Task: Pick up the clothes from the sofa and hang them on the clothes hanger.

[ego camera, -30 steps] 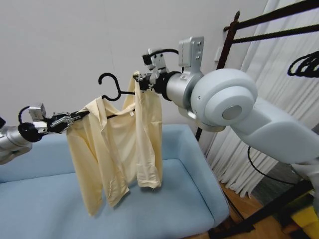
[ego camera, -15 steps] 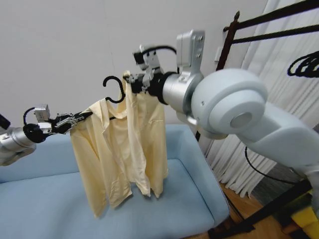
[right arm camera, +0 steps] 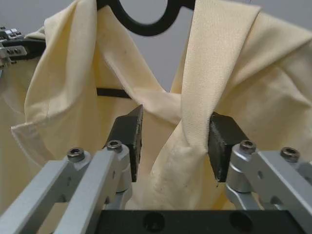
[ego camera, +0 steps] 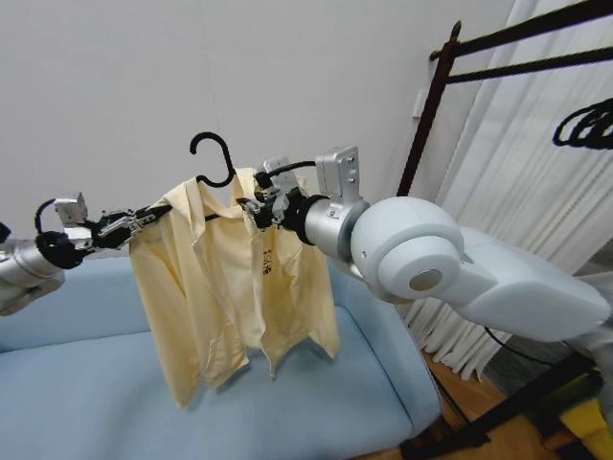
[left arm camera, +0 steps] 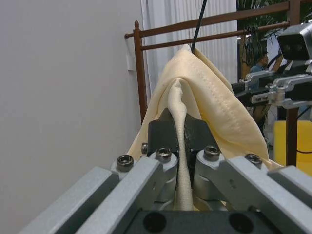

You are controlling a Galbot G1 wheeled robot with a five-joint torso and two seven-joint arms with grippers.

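Left gripper [ego camera: 144, 218] is clamped on the shirt [ego camera: 230, 287], right gripper [ego camera: 251, 206] spread around its collar just below the hanger [ego camera: 213, 153]; I judge the shirt lifted clear of the sofa [ego camera: 364, 383], with final seating outstanding.

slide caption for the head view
Left gripper pinches a yellow shirt on a black hanger, right gripper open at its collar, above the sofa

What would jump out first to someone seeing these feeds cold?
A pale yellow shirt draped on a black hanger, held up above the blue sofa. The left tool pinches one shoulder of it. The right tool, on its bulky white arm, sits at the collar with jaws apart around the fabric.
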